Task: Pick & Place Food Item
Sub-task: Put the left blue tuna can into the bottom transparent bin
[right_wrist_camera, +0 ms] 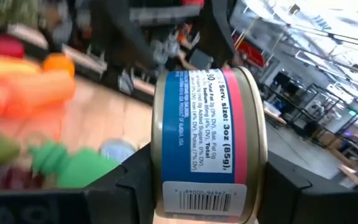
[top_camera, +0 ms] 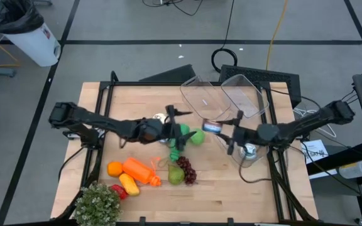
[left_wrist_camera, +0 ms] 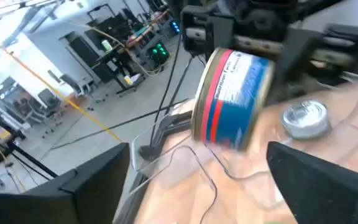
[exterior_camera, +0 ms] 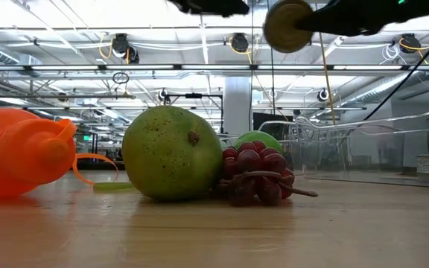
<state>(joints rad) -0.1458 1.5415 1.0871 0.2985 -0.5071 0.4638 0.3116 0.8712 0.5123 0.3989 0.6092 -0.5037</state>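
My right gripper (top_camera: 217, 129) is shut on a tin can (right_wrist_camera: 210, 143) with a blue, white and pink label, held above the middle of the table. The can also shows in the high view (top_camera: 210, 127), in the left wrist view (left_wrist_camera: 232, 99), and at the top of the low view (exterior_camera: 287, 26). My left gripper (top_camera: 180, 130) is open and empty. It faces the can from the table's left side, above a green bottle and a green fruit, and its fingers (left_wrist_camera: 98, 183) stand wide apart. My right gripper pinches the can between its two fingers (right_wrist_camera: 132, 183), one at each flat end (right_wrist_camera: 261, 155) as the right wrist view shows. The fingers come about level from the table's right side. The can lies on its side, lifted clear of the table.
Two clear plastic bins (top_camera: 201, 97) (top_camera: 244, 94) stand at the far middle. A second silver can (top_camera: 250, 152) stands under my right arm. An orange (top_camera: 114, 168), orange bottle, pear (top_camera: 176, 176), grapes (top_camera: 187, 169) and a small plant (top_camera: 97, 204) lie at the near left.
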